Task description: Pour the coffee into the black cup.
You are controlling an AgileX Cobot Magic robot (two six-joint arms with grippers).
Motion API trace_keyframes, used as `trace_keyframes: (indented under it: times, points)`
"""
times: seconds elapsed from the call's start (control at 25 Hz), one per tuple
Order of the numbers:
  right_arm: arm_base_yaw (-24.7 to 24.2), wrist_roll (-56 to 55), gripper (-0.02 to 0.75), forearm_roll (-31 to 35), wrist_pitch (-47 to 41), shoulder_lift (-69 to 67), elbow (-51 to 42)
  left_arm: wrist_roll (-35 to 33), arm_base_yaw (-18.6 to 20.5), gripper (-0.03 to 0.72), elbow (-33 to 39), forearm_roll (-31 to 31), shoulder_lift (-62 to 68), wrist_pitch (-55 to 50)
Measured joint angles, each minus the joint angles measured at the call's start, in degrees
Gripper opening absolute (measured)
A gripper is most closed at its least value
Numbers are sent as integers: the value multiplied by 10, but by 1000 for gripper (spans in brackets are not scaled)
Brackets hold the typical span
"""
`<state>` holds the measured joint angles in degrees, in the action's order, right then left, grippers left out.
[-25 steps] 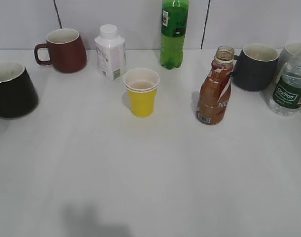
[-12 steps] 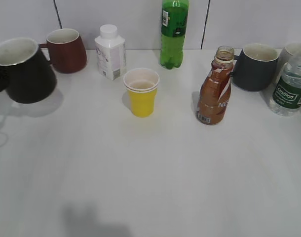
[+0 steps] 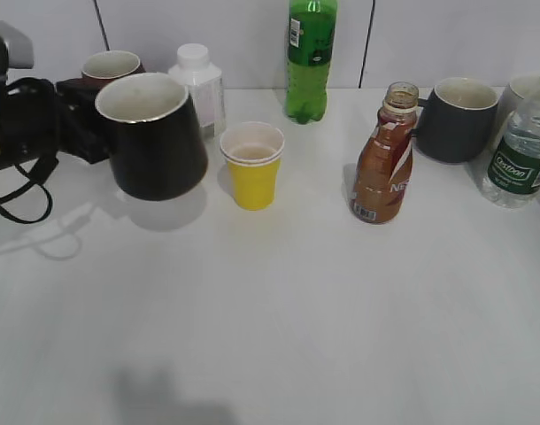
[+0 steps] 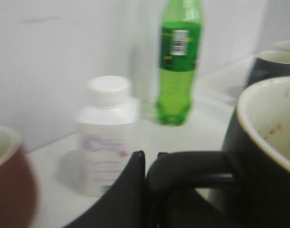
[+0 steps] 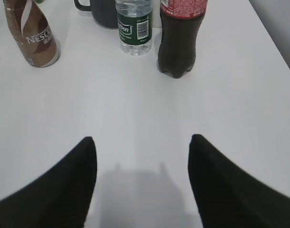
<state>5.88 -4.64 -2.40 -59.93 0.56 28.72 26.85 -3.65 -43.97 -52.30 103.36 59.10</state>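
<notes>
The glossy black cup with a white inside hangs above the table left of centre, tilted a little. My left gripper is shut on its loop handle; the cup's rim fills the right of the left wrist view. The coffee bottle, brown with an orange-white label and no cap, stands right of centre; it also shows in the right wrist view. My right gripper is open and empty above bare table, outside the exterior view.
A yellow paper cup stands between cup and coffee bottle. A maroon mug, white carton-shaped bottle and green soda bottle line the back. A dark grey mug, water bottle and cola bottle stand right.
My left gripper has carried the black cup up and to the right, from the table's left edge to just left of the yellow cup. Nothing else has moved.
</notes>
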Motion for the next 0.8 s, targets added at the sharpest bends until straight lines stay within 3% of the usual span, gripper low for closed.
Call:
trace_keyframes:
  times: [0.32, 0.8]
  points:
    - [0, 0, 480, 0, 0, 0, 0, 63, -8, 36, -5, -107, 0, 8]
    - [0, 0, 480, 3, 0, 0, 0, 69, -8, 36, -5, -116, 0, 21]
